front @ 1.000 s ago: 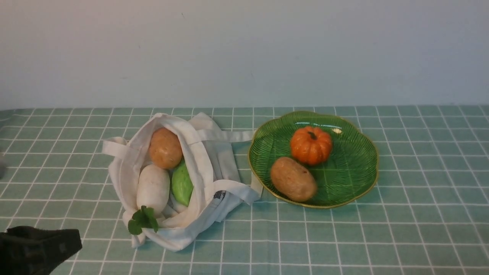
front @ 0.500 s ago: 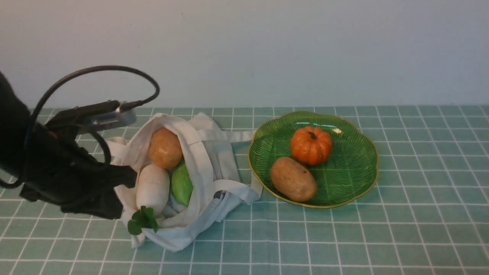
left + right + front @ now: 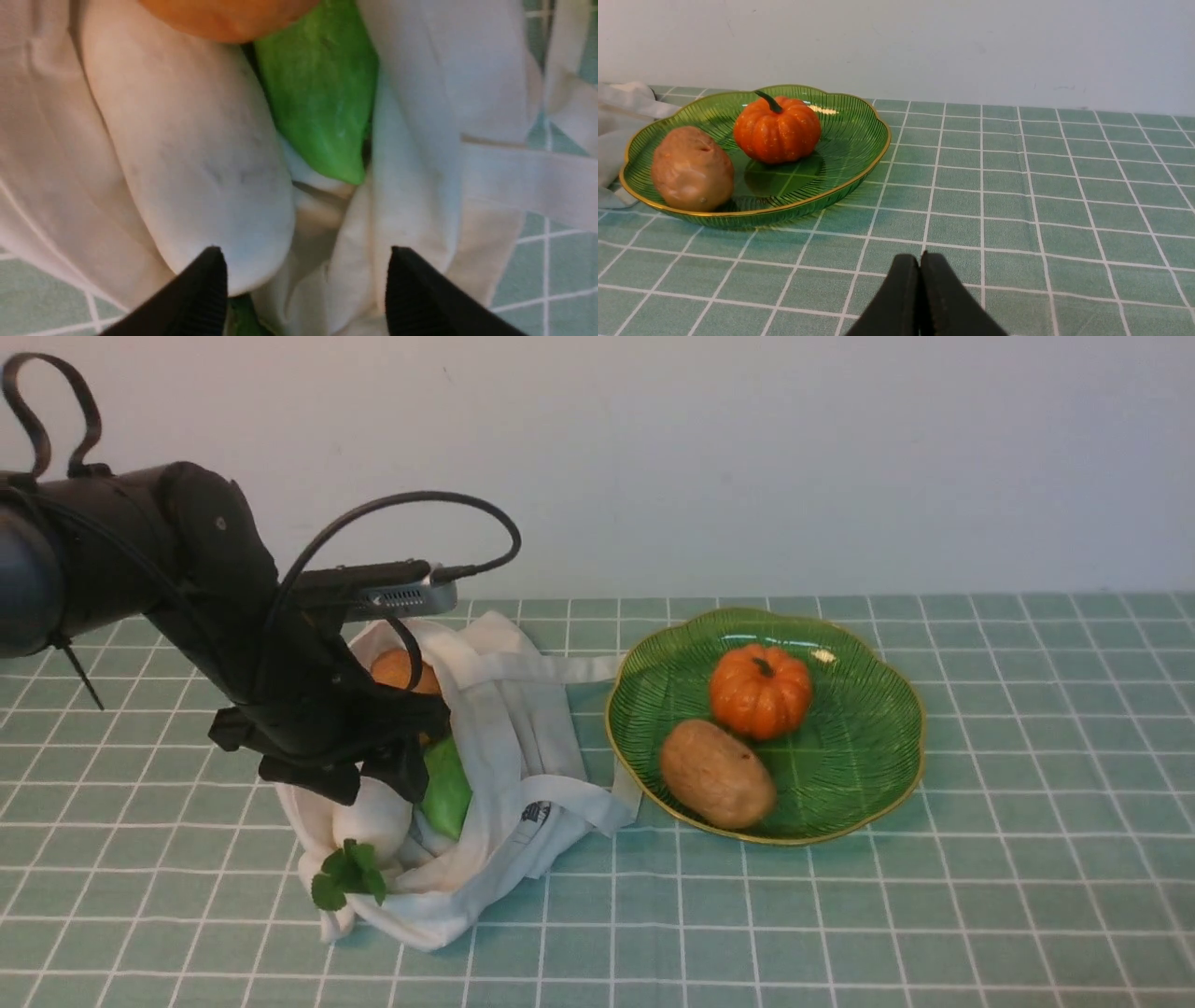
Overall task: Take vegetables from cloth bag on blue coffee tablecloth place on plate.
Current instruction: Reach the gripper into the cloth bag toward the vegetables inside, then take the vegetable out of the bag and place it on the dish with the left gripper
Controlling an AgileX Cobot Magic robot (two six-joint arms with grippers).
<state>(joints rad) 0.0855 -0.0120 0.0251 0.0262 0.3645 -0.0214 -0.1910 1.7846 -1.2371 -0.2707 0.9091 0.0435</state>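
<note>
White and smooth, the oblong radish [image 3: 373,819] with dark green leaves [image 3: 347,875] lies inside the off-white soft fabric tote bag [image 3: 509,728] on the pale blue-green, white-gridded tablecloth [image 3: 934,915]. It is wedged between the bag's wall and a bright green vegetable [image 3: 446,791], with a brown potato [image 3: 403,670] at its far end.

The black left gripper [image 3: 373,789] hovers just above it, jaws spread and nothing between them. The left wrist view shows one fingertip [image 3: 210,280] over the radish's rounded end and the other over folded cloth.

Closing here would probably pinch fabric. A better move is to shift across so both fingers straddle the radish's thick middle, then sink low before squeezing (that smooth skin looks slippery). The lift should go straight up, clear of the strap handles.

The wide green ribbed glass plate [image 3: 868,747] with its gold rim already holds a small orange pumpkin [image 3: 760,691] and another potato [image 3: 717,773], so aim for the bare side. The right gripper [image 3: 920,280] is pinched together and empty, low over the tablecloth near the plate.
</note>
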